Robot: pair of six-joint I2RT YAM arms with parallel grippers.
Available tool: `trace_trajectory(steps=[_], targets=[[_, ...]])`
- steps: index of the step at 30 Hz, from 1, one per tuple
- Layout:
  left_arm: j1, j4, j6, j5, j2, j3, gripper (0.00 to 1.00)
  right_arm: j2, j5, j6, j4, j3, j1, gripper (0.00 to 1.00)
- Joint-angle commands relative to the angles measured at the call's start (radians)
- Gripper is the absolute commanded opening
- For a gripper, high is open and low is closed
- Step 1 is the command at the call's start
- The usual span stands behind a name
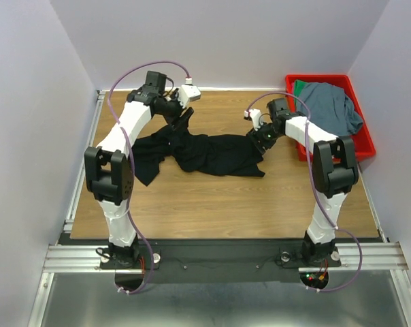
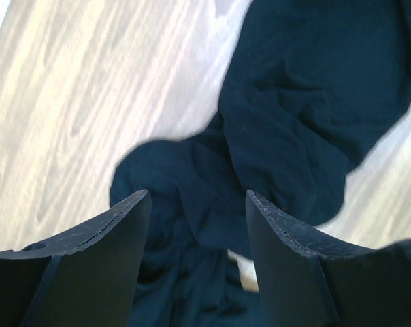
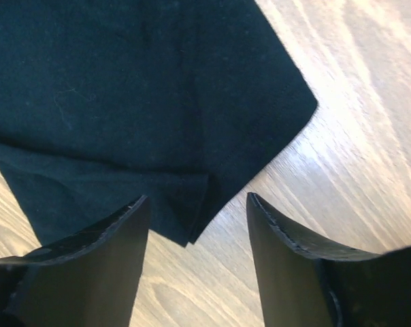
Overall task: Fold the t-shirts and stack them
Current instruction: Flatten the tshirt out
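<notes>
Top external view, item 1: black t-shirt [image 1: 199,153], lg., crumpled, on wood bench [image 1: 226,204] approx. mid-bench. Long axis runs left–right, spanning from one wrist to the other, w/ a loose flap trailing near-left. Item 2: slate grey-blue t-shirt [image 1: 331,102], heaped in red plastic bin [image 1: 365,144] at far right. Item 3: green t-shirt [image 1: 299,86], only a strip showing at the bin's far-left corner, under the grey-blue one. None folded, no stack begun (est.). Left wrist view: left arm's fingers [image 2: 90,266] spread fairly wide, nothing clamped. Bunched end of the black shirt sits directly beyond and beneath the gap, w/ bare bench off to the left. Right wrist view: right arm's fingers [image 3: 83,266] likewise apart, holding nothing. A doubled hem edge reaches just into the gap, w/ the squared corner ahead-right, main body ahead-left, and bare bench by the right-hand finger. Key relation: each arm is posted at its own end of the shirt's long axis, left arm at the bunched far-left end, right arm at the flat hem corner. The right arm is nearer overall, and the cloth lies below/ahead of both pairs, not gripped. Est. next req.: pinch both ends, then draw apart along that axis to spread the shirt flat. Risk (est.): right pair catching only one layer at the doubled hem.
</notes>
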Motion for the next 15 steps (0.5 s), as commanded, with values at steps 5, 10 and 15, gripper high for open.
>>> trace_trajectory(steps=[5, 10, 15], targets=[[-0.018, -0.03, -0.041, 0.005, 0.078, 0.141, 0.69, 0.044, -0.08, -0.025, -0.011, 0.024, -0.001, 0.57], [-0.023, -0.02, -0.054, 0.001, 0.102, 0.152, 0.69, 0.047, -0.13, -0.031, -0.045, 0.029, -0.001, 0.41], [-0.033, -0.017, -0.061, -0.013, 0.141, 0.195, 0.68, 0.044, -0.134, -0.045, -0.082, 0.032, -0.001, 0.01]])
